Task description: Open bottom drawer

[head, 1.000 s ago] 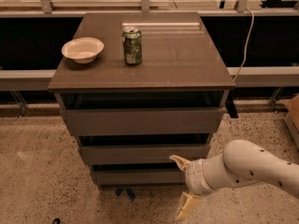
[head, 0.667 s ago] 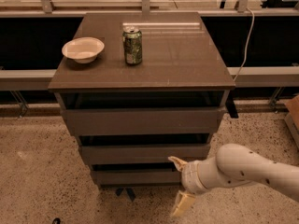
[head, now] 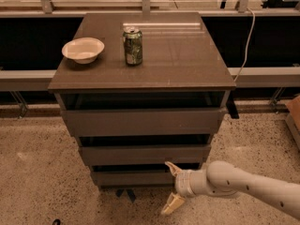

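Note:
The bottom drawer (head: 129, 177) is the lowest, narrowest dark grey-brown front of the cabinet, flat and without a handle, and it looks closed or nearly so. My gripper (head: 170, 187) comes in from the right on a white arm. It is open, with its upper finger (head: 173, 168) at the drawer's top right edge and its lower finger (head: 171, 204) below the drawer front, near the floor. It holds nothing.
The cabinet top (head: 187, 55) carries a white bowl (head: 83, 49) at the left and a green can (head: 132, 46) near the middle. The middle drawer front (head: 143, 154) and top drawer front (head: 140, 122) sit above. Speckled floor surrounds the cabinet. A cardboard box edge (head: 294, 114) is at the right.
My gripper and arm have moved slightly left, closer to the bottom drawer's right end. The drawers, bowl and can have not moved.

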Controlling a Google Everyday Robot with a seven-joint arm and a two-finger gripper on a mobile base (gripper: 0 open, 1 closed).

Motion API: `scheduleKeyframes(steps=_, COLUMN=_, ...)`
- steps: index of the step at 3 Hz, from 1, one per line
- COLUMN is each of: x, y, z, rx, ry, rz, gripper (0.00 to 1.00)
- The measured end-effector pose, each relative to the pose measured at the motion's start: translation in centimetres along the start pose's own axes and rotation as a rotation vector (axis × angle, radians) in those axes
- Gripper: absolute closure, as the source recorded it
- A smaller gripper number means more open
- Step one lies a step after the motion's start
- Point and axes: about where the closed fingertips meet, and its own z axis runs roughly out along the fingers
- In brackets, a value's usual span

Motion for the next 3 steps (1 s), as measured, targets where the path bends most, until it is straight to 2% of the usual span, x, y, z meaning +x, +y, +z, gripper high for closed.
scheduleKeyframes(steps=1, x=2.91, y=-0.01, z=3.7, rx=-0.004, ry=-0.107, rz=0.028, gripper=0.0)
scheduleKeyframes(steps=2, x=2.91, y=-0.01, z=3.7, rx=-0.005, ry=-0.107, rz=0.028, gripper=0.0)
scheduleKeyframes(steps=3, x=3.87, y=0.52, z=4.61, rx=-0.031, ry=-0.063, rz=0.04, gripper=0.0)
